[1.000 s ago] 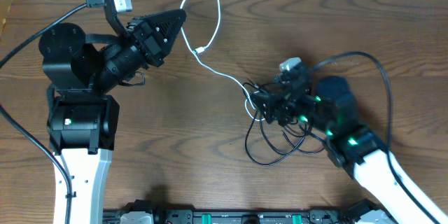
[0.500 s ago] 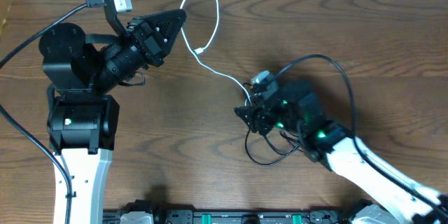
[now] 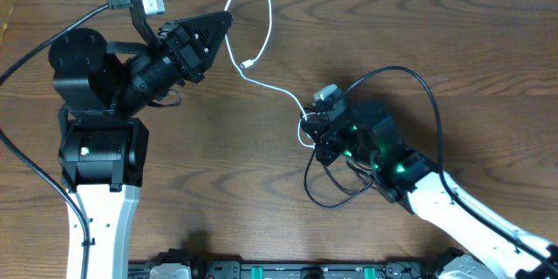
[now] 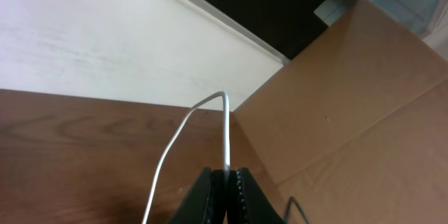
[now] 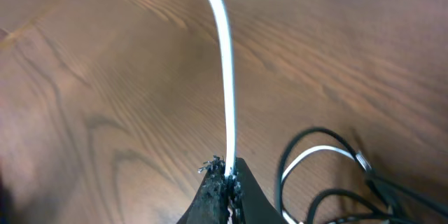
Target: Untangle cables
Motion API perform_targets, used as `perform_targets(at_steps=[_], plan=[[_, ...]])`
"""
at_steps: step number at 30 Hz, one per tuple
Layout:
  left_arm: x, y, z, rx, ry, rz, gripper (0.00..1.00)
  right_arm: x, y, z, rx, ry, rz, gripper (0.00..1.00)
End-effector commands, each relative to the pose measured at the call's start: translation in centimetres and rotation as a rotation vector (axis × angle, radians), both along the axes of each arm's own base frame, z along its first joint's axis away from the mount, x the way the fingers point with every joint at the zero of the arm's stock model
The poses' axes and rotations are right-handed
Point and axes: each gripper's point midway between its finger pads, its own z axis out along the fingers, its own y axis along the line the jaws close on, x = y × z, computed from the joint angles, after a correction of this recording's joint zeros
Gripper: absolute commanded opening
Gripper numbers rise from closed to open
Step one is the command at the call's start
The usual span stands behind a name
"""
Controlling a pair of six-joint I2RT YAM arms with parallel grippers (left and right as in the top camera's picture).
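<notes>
A thin white cable (image 3: 269, 26) loops from my left gripper (image 3: 228, 21) near the table's far edge, past its small plug (image 3: 250, 63), down to my right gripper (image 3: 307, 123) at mid-table. Both grippers are shut on this white cable: it rises from between the left jaws (image 4: 226, 133) and from between the right jaws (image 5: 225, 77). Black cables (image 3: 336, 183) lie in tangled loops just below and right of the right gripper, partly hidden under that arm. A white loop and black loops (image 5: 329, 182) lie to the right of the jaws in the right wrist view.
A brown cardboard box (image 4: 350, 112) stands beyond the table's edge in the left wrist view. The left arm's raised links and wrist fill the left side. The right arm's thick black cable (image 3: 410, 78) arcs above its wrist. A rail (image 3: 288, 270) runs along the front edge.
The right arm moved left along the tangle, and its gripper closed from open onto the white cable. The left gripper kept still, holding the white cable.
</notes>
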Motion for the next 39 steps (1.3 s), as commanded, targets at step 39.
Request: perform_targets(at_steps=[39], plan=[[0.3,-4.4,-9.7,0.216,0.201,-0.168,0.08,-2.9,-15.0,28.4,0.282,-0.710,-0.391,0.01]])
